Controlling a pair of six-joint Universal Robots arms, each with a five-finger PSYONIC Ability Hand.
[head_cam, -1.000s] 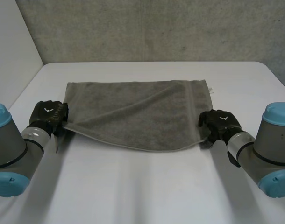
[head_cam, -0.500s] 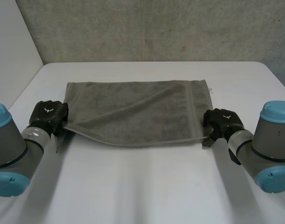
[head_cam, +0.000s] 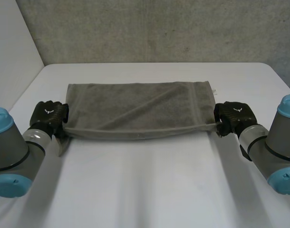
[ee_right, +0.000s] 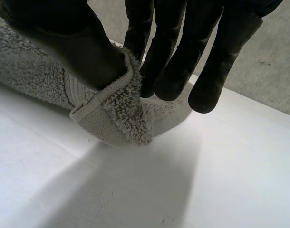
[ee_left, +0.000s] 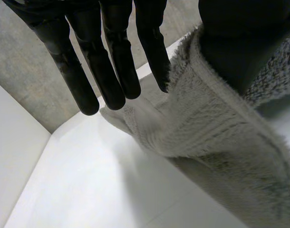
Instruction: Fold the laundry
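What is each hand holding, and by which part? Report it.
Both hold the grey towel: the left hand pinches its near left corner, the right hand its near right corner, with the near edge taut between them.

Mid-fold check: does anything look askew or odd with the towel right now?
Nothing serious. The towel has a diagonal wrinkle across its middle, so it isn't lying flat. Its near edge runs straight between the left hand and right hand, each pinching a near corner; no damage shows.
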